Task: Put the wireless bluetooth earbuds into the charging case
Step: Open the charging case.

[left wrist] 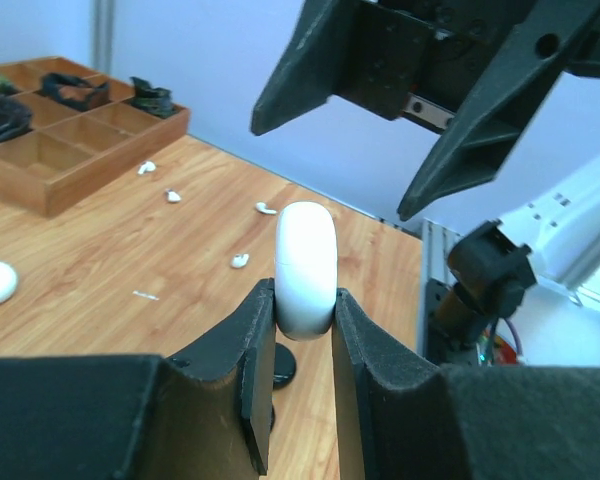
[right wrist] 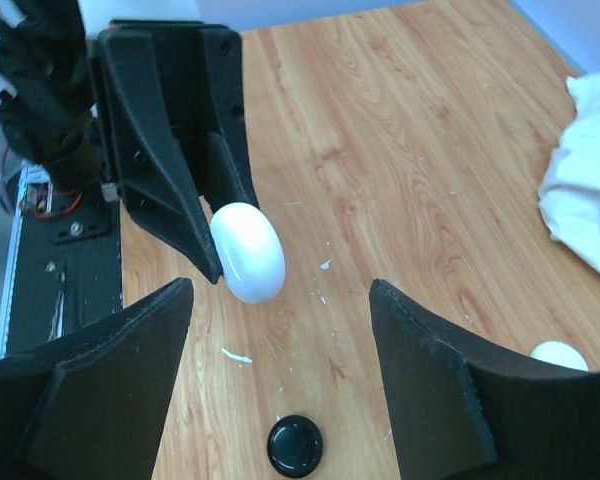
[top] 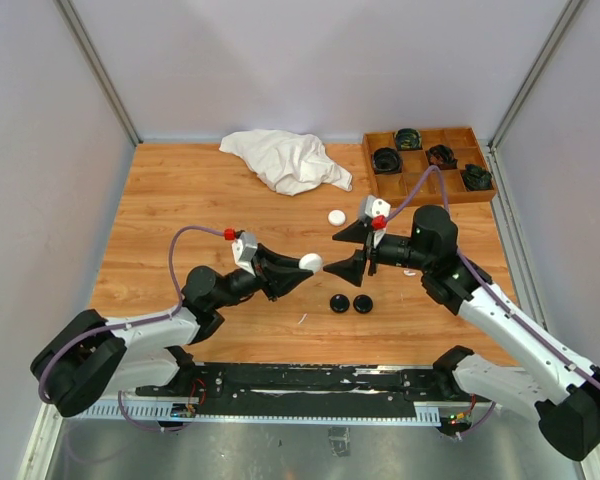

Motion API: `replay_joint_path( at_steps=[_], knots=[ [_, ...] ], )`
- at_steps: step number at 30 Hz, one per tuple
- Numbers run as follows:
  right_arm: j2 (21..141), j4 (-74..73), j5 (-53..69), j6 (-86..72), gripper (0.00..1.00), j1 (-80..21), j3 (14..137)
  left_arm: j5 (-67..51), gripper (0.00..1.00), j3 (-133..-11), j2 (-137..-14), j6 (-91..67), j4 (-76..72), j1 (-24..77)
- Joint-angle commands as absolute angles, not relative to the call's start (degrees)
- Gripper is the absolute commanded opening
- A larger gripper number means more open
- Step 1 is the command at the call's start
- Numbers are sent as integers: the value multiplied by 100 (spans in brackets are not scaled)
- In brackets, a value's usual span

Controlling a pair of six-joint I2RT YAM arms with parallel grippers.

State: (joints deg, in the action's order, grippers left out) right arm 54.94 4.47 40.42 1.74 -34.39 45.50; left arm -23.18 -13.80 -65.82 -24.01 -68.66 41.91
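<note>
Nearest, two black round cases (top: 339,303) lie on the bench (top: 180,200). My left fingers (left wrist: 305,305) pinch the white charging case (left wrist: 306,255); my right fingers (right wrist: 280,300) gape just short of it. White earbuds (left wrist: 240,261) lie loose beyond. Far right, a wooden tray (top: 420,192) holds coiled black items (top: 386,158) in its compartments.

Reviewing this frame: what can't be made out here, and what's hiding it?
- Earbuds: tiny white specks in the left wrist view, shape unreadable; too small to count from the top.
- White case: the left hand covers its lower half; no view shows a seam or contents.
- Black discs: right wrist view shows only one, the other probably just below the frame.
- Tray items: small, dark coils, kind unclear.
</note>
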Motion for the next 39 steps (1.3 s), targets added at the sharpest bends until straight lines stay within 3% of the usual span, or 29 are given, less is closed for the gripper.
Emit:
replay_joint_path(
  at_steps=[1,10,24,34,39],
  knots=[
    [5419,58,4994,1179,71,-3374,4577,-3210,3,-1496,-6410,-2233,-6922,4157],
    [5819,-192,5931,1173,61,-3430,4874,-3682,4,-1606,-6371,-2153,-6927,4157],
    [6070,-315,6188,1123,44,-3550,5050,-3934,7,-1694,-6420,-2174,-6900,4157],
    [6246,-676,6324,1287,40,-3673,5241,-4029,8,-1701,-6367,-2196,-6904,4158],
    [6258,-1007,6278,1469,29,-3681,5395,-4089,20,-1731,-6324,-2099,-6671,4157]
  ],
)
